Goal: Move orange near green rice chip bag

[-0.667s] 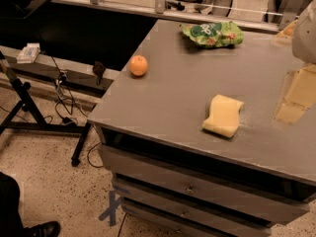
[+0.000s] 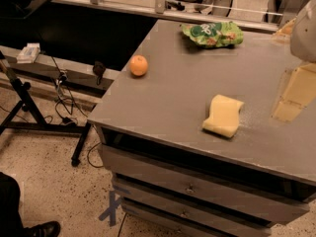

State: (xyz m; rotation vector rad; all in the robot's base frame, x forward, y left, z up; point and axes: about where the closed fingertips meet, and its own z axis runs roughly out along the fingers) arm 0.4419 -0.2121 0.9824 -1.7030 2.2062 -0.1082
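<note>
Tabletop scene with one arm. The gripper (image 2: 295, 97) enters at the right edge of the view, well above the right side of the grey table (image 2: 173, 100). Only part of it is in frame, so you cannot tell how far open it is, and nothing is seen in its hold. The orange (image 2: 138, 65) sits free on the table close to the left edge, well apart from the gripper and almost the full width of the surface away, toward the left of the view. Being round, it gives you no preferred axis for a grasp. The green rice chip bag (image 2: 212, 34) lies crumpled at the far edge, its long axis running left to right along that edge. It is beyond the orange and to its right, with bare table between the two. A pale yellow sponge (image 2: 223, 115) rests toward the near side, roughly between the gripper and the orange but nearer than a straight line joining them. You will probably need to reach leftward across the table, passing on the far side of the sponge. The drawers (image 2: 197, 184) below the tabletop are closed and their contents are hidden.
</note>
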